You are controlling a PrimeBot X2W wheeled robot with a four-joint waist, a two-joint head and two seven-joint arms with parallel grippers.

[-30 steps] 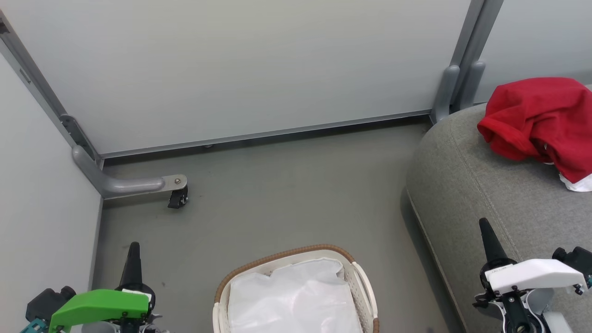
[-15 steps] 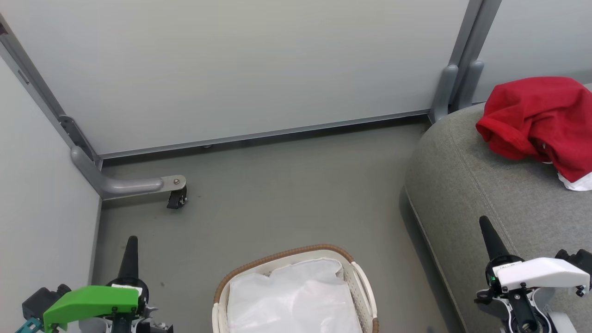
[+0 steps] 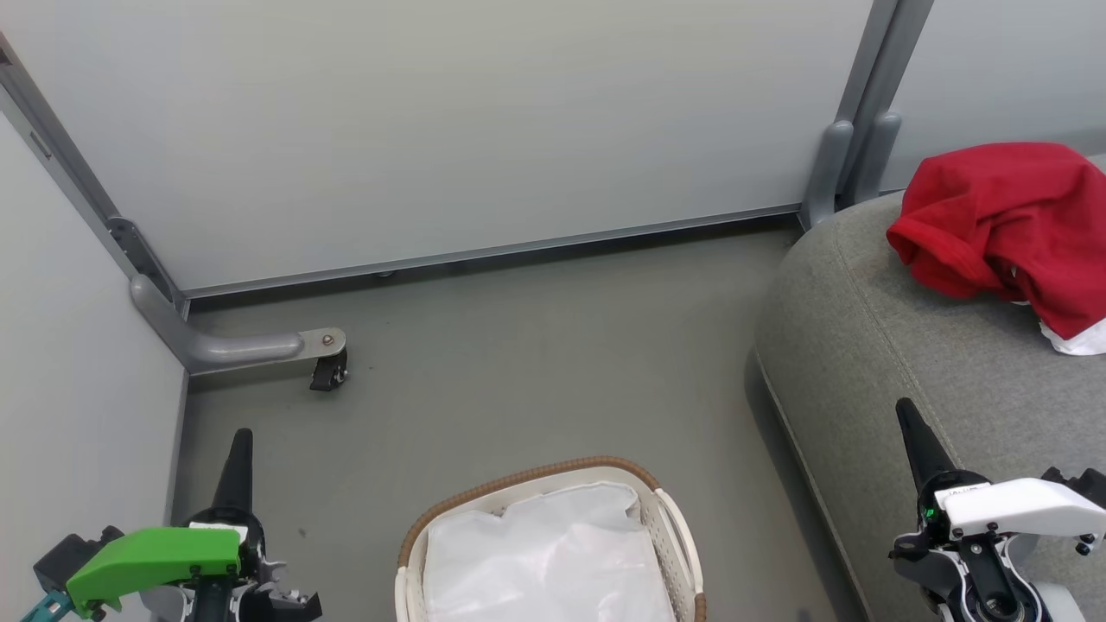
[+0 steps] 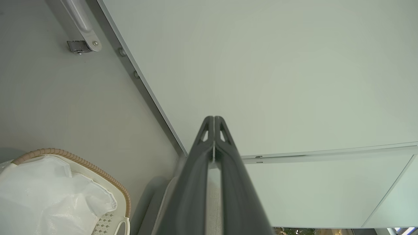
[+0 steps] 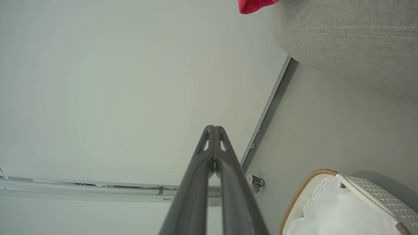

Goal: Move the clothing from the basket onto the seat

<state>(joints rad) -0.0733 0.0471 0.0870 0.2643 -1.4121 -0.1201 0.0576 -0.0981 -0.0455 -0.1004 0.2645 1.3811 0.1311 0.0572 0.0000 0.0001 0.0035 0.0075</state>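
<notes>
Plainly the bright-red clothing [image 3: 1002, 225] lies on the grey woven seat [image 3: 864, 345], so the left gripper [image 3: 239, 445] or right gripper [image 3: 909, 419], both closed empty, might wrongly grab the white liner [image 3: 544, 553] in the cream perforated basket [image 3: 527, 477].

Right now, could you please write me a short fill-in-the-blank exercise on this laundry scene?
1. The clothing lying on the seat is bright ____.
2. The basket holds a crumpled ____ liner sheet.
3. The left gripper and the right gripper are both ____, holding nothing.
Missing words: red; white; shut.
</notes>
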